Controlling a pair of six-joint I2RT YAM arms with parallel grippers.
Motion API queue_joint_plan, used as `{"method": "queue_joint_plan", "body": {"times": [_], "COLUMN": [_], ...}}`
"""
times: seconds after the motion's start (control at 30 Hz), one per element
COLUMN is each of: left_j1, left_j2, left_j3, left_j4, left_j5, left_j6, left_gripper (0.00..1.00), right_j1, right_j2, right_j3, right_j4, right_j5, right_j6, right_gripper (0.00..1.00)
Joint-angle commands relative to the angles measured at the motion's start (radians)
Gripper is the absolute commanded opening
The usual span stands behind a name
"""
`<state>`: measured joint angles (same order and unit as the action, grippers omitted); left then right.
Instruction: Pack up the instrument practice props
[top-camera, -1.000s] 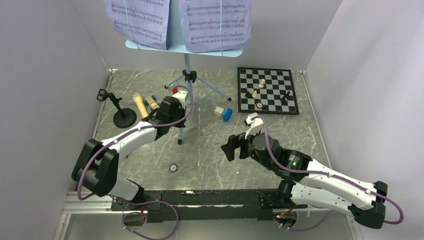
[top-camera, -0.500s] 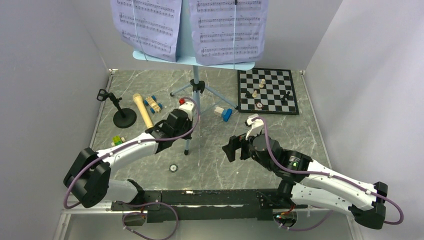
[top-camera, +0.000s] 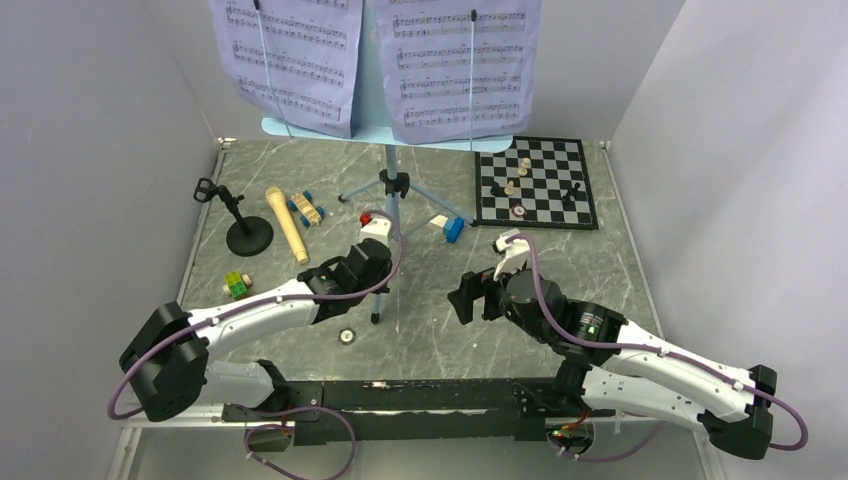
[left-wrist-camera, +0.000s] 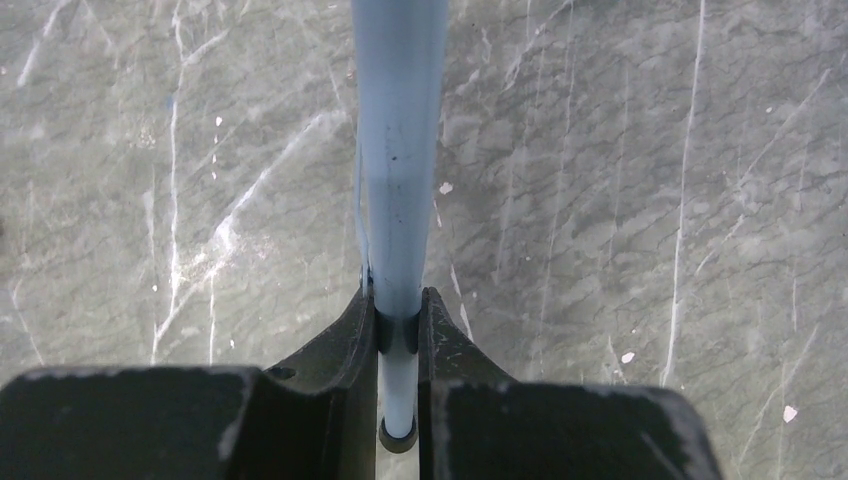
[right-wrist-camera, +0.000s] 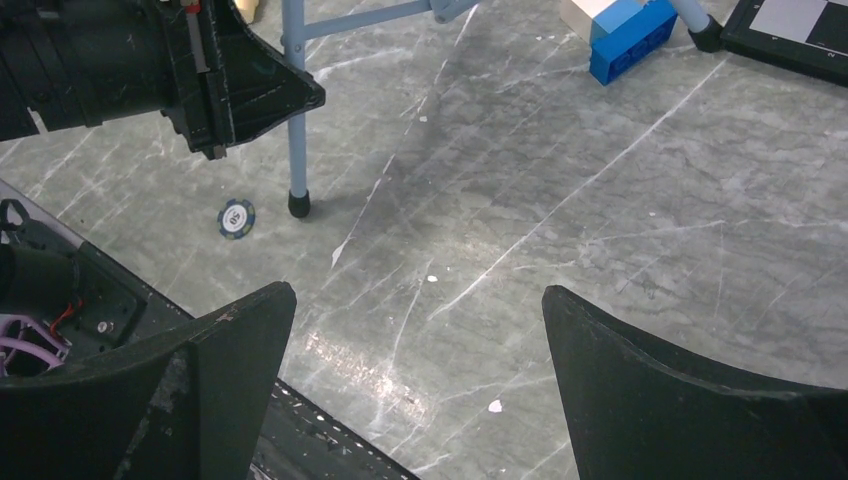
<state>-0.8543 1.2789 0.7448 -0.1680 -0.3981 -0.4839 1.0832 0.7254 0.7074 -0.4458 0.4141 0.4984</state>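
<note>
The light-blue music stand stands at the back middle on tripod legs, with two lavender sheet-music pages on its desk. My left gripper is shut on the stand's near leg, just above its black foot. The leg runs up between the closed jaws in the left wrist view. The tan microphone lies at the left beside the black round-based mic stand. My right gripper is open and empty, right of that leg, over bare table.
A chessboard with pieces lies at the back right. A blue-and-white block sits by the tripod. Coloured toy blocks and a green-yellow block lie at the left. A small round chip lies near the leg's foot.
My left gripper has pulled the stand's leg toward the front and right. The whole stand has shifted right with it. The right arm has barely moved.
</note>
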Motion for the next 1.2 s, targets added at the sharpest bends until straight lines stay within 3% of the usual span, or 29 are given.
{"method": "queue_joint_plan", "body": {"times": [0.0,0.43,0.77,0.97,1.03,1.17], "left_j1": [-0.028,-0.149,-0.169,-0.169,-0.169,-0.169], "left_j2": [-0.076,-0.073,0.035,-0.012,-0.042,-0.136], "left_j3": [-0.011,-0.024,0.026,0.013,0.014,0.019], "left_j4": [-0.038,-0.067,-0.059,-0.062,-0.069,-0.085], "left_j5": [-0.057,-0.105,-0.113,-0.118,-0.118,-0.129], "left_j6": [-0.081,-0.181,-0.217,-0.210,-0.196,-0.154], "left_gripper": [0.00,0.00,0.00,0.00,0.09,0.47], "right_j1": [0.003,0.003,0.003,0.003,0.003,0.003], "right_j2": [-0.012,0.008,-0.017,-0.042,-0.047,-0.052], "right_j3": [0.002,0.014,0.006,0.010,0.033,0.116], "right_j4": [-0.001,0.004,-0.018,-0.039,-0.048,-0.105], "right_j5": [0.019,0.014,0.011,0.018,0.014,0.069], "right_j6": [0.008,0.003,0.026,0.031,0.029,0.017], "right_gripper": [1.00,1.00,1.00,1.00,1.00,1.00]}}
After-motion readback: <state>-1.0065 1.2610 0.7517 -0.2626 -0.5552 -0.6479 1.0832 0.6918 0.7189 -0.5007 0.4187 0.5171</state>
